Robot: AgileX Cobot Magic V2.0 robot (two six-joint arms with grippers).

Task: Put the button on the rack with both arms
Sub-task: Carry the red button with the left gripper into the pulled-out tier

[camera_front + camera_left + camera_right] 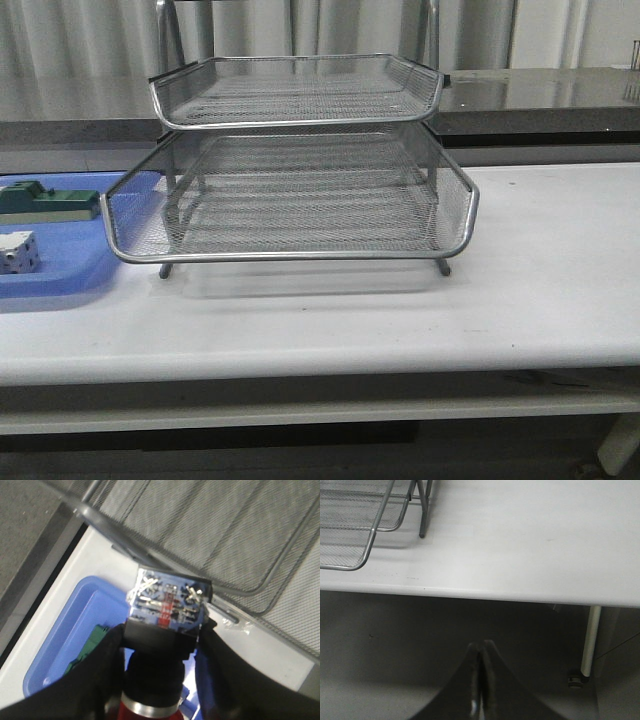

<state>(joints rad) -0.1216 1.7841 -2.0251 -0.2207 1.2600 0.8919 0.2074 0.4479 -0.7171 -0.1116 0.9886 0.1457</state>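
My left gripper (162, 637) is shut on the button (167, 610): its black-and-blue body sits between the dark fingers, the silver collar and red cap point back toward the wrist. It hangs above the blue tray (65, 635), just beside the rim of the rack (210, 535). The rack (300, 190) stands mid-table in the front view, its mesh tiers bare; neither arm nor the button shows there. My right gripper (481, 652) is shut and empty, hanging out past the table's front edge, with the rack's corner (355, 525) beyond it.
The blue tray (70, 265) at the table's left holds a green block (45, 200) and a white cube with dark holes (18, 252). The white table (540, 270) stretches right of the rack. A table leg (590, 640) stands near the right gripper.
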